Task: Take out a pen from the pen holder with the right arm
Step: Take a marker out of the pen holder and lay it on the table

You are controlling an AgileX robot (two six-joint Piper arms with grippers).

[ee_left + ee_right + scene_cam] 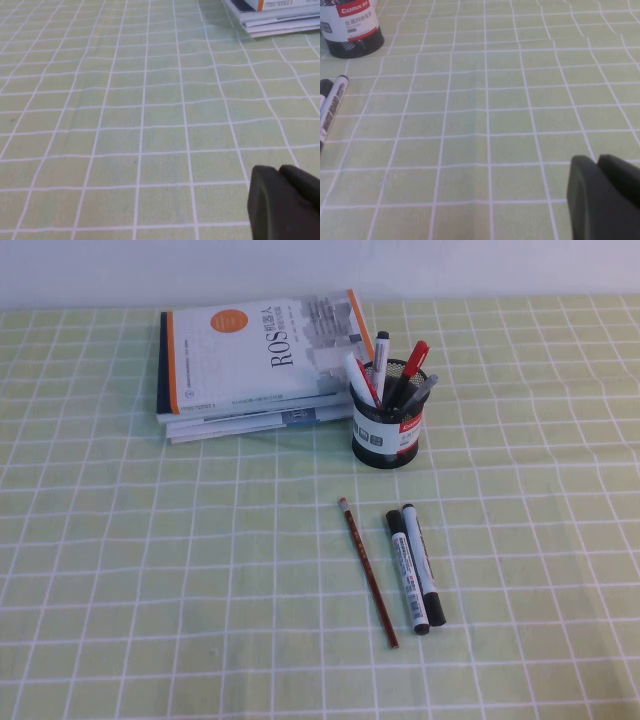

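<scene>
Pen holder [388, 426]: black mesh cup with a white label, holding red, white and grey pens [395, 375], perhaps four. It stands well apart from the right gripper [598, 172], which is closed and empty over the green checked cloth [150, 570]. Left gripper [278, 175]: over the cloth, with the book stack [272, 17] well beyond it.

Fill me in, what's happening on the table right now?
Nothing is being handled yet. The holder stands beside the books, with pens in it. A pencil and two markers lie in front of it. The right gripper is shut and empty over bare cloth, well short of the holder; the left gripper is shut over cloth, short of the books.
</scene>
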